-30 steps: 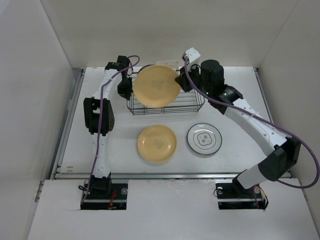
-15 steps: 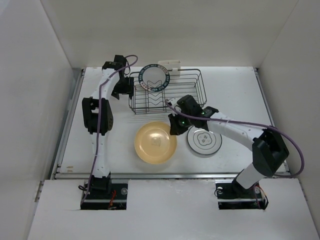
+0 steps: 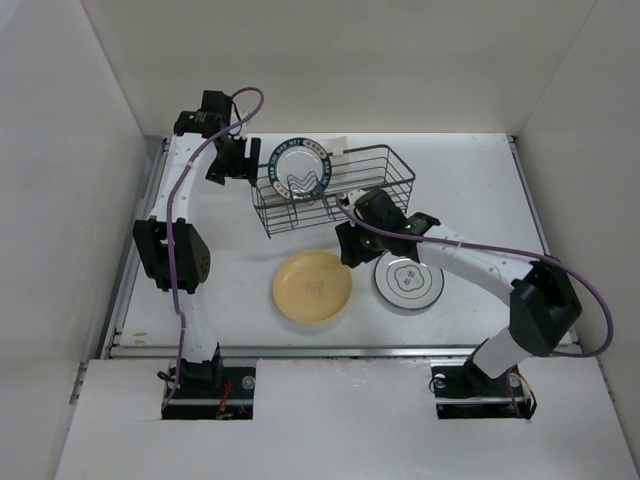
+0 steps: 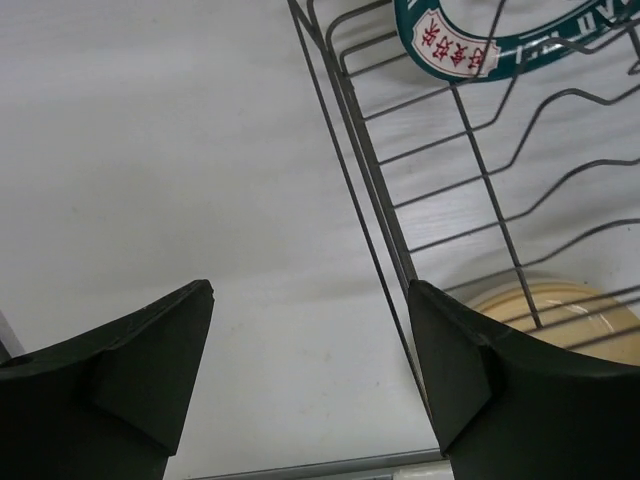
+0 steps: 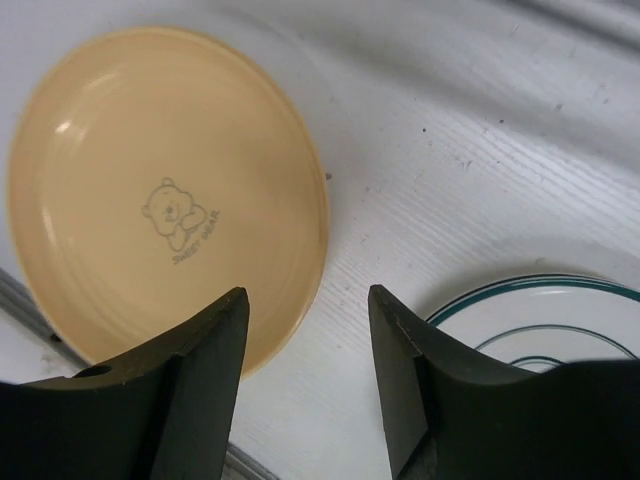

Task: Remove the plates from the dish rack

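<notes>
The dark wire dish rack (image 3: 396, 190) stands at the back of the table, and its left end wall shows in the right half of the left wrist view (image 4: 372, 190). One white plate with a green lettered rim (image 3: 302, 170) (image 4: 470, 45) stands upright in the rack. A yellow plate with a bear mark (image 3: 313, 288) (image 5: 170, 190) lies flat in front of the rack. To its right lies a white plate with a dark green rim (image 3: 408, 281) (image 5: 545, 320). My left gripper (image 3: 245, 166) (image 4: 310, 310) is open just outside the rack's left end. My right gripper (image 3: 350, 246) (image 5: 308, 305) hangs open over the gap between the two flat plates, holding nothing.
White walls close in the table on three sides. A metal rail (image 3: 330, 350) runs along the near edge. A small white holder (image 3: 341, 151) is clipped to the rack's far side. Through the rack wires the left wrist view shows a yellow plate (image 4: 560, 305).
My right arm brought a yellow plate down from above the rack onto the yellow plate on the table and let go. My left gripper opened and drew back left of the rack.
</notes>
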Motion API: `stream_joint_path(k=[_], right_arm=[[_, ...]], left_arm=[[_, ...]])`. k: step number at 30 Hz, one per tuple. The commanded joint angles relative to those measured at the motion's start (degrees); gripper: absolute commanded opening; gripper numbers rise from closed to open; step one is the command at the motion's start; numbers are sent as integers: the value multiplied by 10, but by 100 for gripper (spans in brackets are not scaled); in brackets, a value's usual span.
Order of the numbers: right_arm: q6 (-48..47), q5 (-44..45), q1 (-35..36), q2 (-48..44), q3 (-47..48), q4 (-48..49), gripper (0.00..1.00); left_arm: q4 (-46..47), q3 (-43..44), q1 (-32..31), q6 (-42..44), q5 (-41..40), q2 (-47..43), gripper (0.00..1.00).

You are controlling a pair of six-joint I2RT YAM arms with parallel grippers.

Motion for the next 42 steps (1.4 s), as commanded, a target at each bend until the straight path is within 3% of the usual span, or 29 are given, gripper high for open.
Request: stream_joint_path(k=[1,7,12,18,20,21,22,26,29,31,35,40,42], right_arm=[[4,12,4,-73,44,16,57],[-20,-10,4,-96,94,7,57],[10,53,-4,-110,173,-1,71],[15,154,-65,-10,266,-80,73],[31,177,-103,35,293,-89,73],[36,183,-117,49,293,-95,73],[42,202,-144,62,298,-95,73],[60,210,-208,128,304,-86,72],[29,155,-223,139,289,-40,68],[-40,108,-223,139,284,-11,66],[-134,-13,-187,151,305,46,66],[-177,-128,-161,222,400,59,66],[-177,-133,-152,256,442,59,66]], left_arm=[[-23,-21,0,25,40,-23,77],[-25,16,-5,36,31,50,72],[-20,3,-5,31,38,50,72],[-45,3,-10,31,24,68,71],[-54,3,-10,37,18,78,67],[-61,3,-15,44,18,90,63],[-61,3,-15,44,18,96,50],[-61,19,-21,44,5,127,16],[-61,59,-26,39,5,152,4],[-61,95,-26,39,5,165,0],[-51,161,-26,33,5,195,0],[-13,167,-26,27,-7,202,0],[-6,167,-26,27,-7,202,8]])
